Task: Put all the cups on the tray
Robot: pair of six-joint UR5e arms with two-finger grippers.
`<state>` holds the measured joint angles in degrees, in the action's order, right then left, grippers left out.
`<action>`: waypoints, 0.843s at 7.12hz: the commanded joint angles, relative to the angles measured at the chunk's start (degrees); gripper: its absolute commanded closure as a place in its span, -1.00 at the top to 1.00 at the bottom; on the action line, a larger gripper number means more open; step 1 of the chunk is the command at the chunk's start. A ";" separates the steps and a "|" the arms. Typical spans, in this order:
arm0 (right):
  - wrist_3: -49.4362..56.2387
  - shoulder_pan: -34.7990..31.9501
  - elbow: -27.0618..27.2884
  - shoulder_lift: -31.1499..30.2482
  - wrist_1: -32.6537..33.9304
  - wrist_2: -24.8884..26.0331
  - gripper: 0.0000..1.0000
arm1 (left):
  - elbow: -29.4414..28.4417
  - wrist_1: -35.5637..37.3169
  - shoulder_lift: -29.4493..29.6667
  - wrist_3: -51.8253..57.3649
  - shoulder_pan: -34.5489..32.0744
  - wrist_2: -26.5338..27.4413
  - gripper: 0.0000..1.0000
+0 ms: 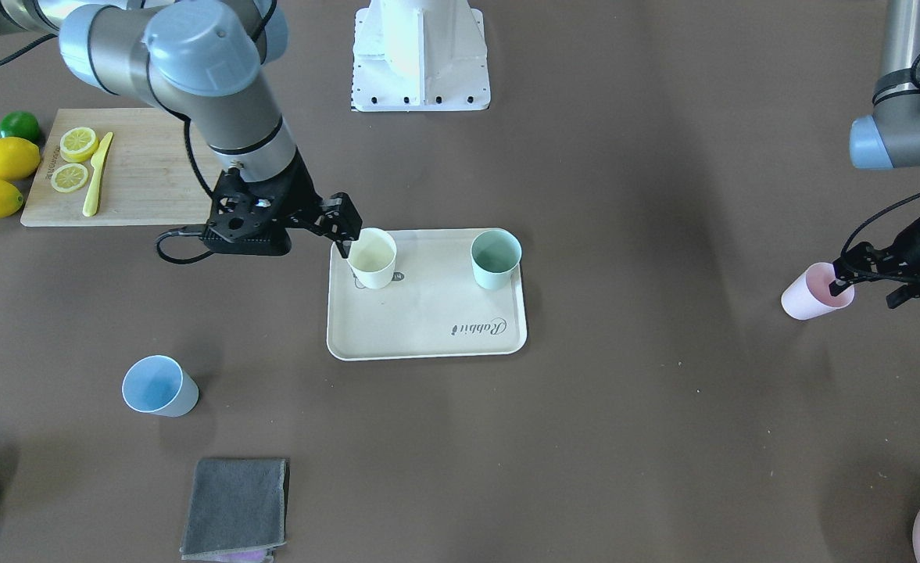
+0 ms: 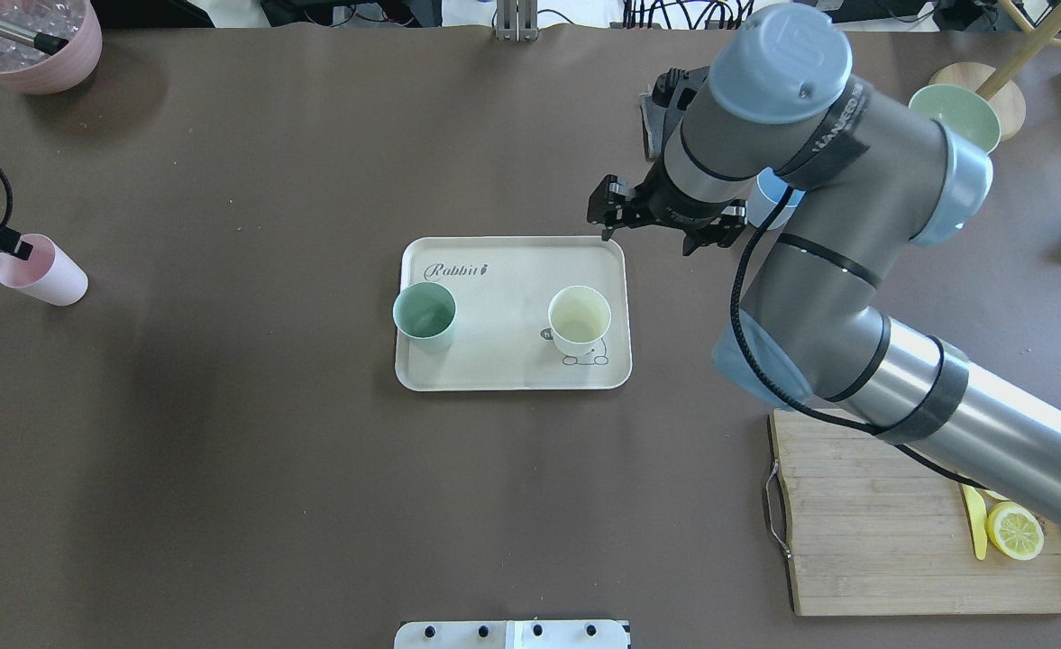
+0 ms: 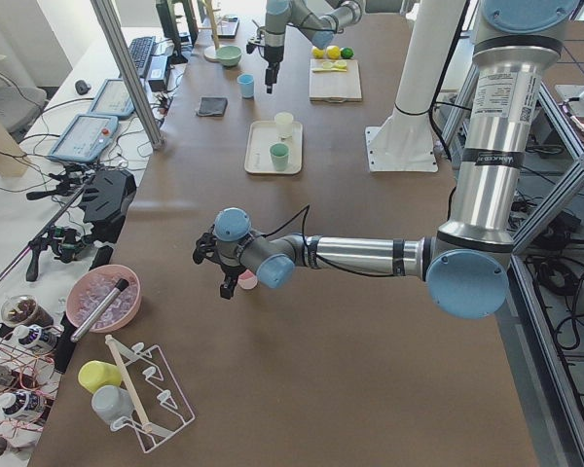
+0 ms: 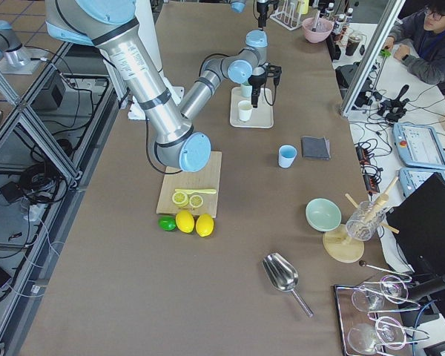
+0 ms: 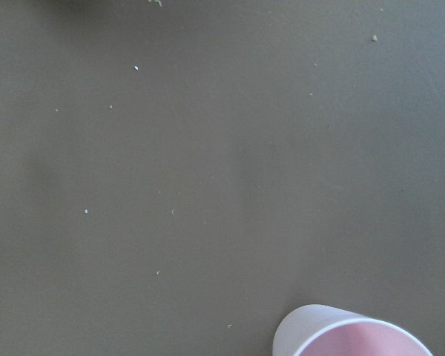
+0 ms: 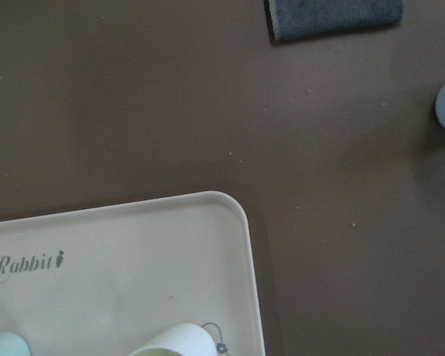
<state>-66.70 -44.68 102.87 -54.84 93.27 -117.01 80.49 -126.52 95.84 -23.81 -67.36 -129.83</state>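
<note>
The cream tray (image 1: 428,332) (image 2: 512,365) lies mid-table. A pale yellow cup (image 1: 372,259) (image 2: 580,320) and a mint green cup (image 1: 495,258) (image 2: 425,315) stand upright on it. My right gripper (image 1: 342,234) (image 2: 609,216) hangs open and empty just beside the yellow cup's rim, over the tray's corner. The light blue cup (image 1: 159,385) (image 2: 769,200) stands on the table, partly hidden by my right arm in the overhead view. My left gripper (image 1: 841,280) (image 2: 7,243) is still open at the rim of the tilted pink cup (image 1: 811,293) (image 2: 41,272) (image 5: 352,337), far from the tray.
A wooden cutting board (image 1: 147,188) holds lemon slices and a yellow knife, with lemons (image 1: 8,159) and a lime beside it. A grey cloth (image 1: 237,508) lies near the blue cup. A pale-green bowl (image 2: 954,113) and a mauve pot (image 2: 30,54) stand at the far corners.
</note>
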 commanded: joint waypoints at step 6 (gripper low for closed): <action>27.59 -12.54 -4.23 -8.45 0.77 -4.19 1.00 | 7.79 -0.76 -0.39 -5.16 -0.05 -7.45 -1.00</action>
<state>-40.91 -56.90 101.77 -64.15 94.21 -121.39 84.68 -128.22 95.35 -26.20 -66.46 -134.79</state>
